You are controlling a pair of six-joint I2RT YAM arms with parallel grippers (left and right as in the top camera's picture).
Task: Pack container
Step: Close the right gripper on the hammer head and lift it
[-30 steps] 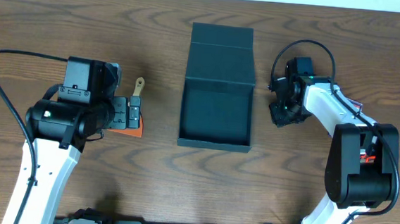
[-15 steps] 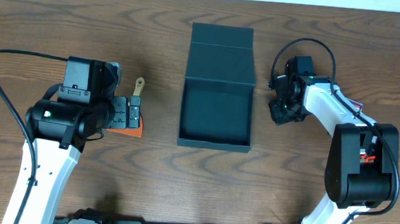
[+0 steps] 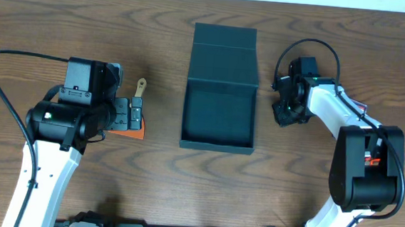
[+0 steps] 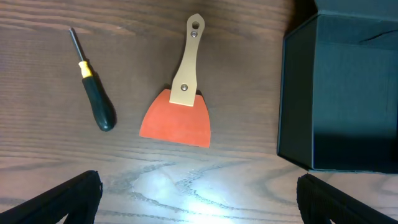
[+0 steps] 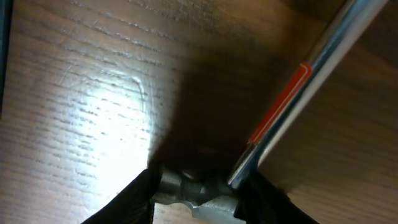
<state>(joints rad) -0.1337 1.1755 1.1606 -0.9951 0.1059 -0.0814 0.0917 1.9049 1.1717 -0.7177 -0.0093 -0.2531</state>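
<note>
The dark teal container (image 3: 218, 118) lies open in the middle of the table with its flap lid (image 3: 223, 49) folded back. It also shows at the right of the left wrist view (image 4: 336, 93). My left gripper (image 3: 136, 116) (image 4: 199, 199) is open and empty, hovering just short of an orange-bladed scraper (image 4: 180, 112) with a tan handle. A black-handled screwdriver (image 4: 93, 99) lies to the scraper's left. My right gripper (image 3: 286, 111) (image 5: 199, 193) is shut on the steel head of a hammer (image 5: 196, 194), right of the container. The hammer's shaft (image 5: 292, 99) bears a red stripe.
In the overhead view the scraper (image 3: 139, 95) pokes out from under my left wrist, and the screwdriver is hidden beneath it. The container's near wall (image 4: 292, 99) stands right of the scraper. Bare wood surrounds the tools.
</note>
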